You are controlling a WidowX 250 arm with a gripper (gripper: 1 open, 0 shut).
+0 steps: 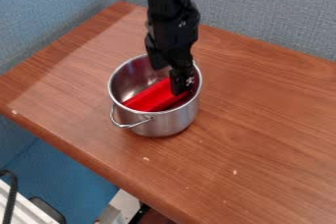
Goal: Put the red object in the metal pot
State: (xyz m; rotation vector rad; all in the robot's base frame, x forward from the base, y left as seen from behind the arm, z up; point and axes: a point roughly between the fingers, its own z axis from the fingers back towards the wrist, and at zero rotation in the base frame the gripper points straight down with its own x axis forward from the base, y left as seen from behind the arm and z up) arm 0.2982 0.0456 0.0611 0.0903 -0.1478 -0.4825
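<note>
the metal pot [153,105] is a small, shiny steel cylinder with a rolled rim, standing upright on the wooden surface, somewhat left of its middle. a thin wire handle hangs down against its near left wall. the red object [148,95], a bright red, flat, elongated block with a matte face, lies inside the pot, slanting from near left to far right, its red mirrored in the polished inner wall.

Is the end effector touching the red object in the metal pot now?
Cannot tell. In the camera view the end effector overlaps the far end of the red object lying inside the metal pot; neither contact nor a gap shows plainly.
</note>
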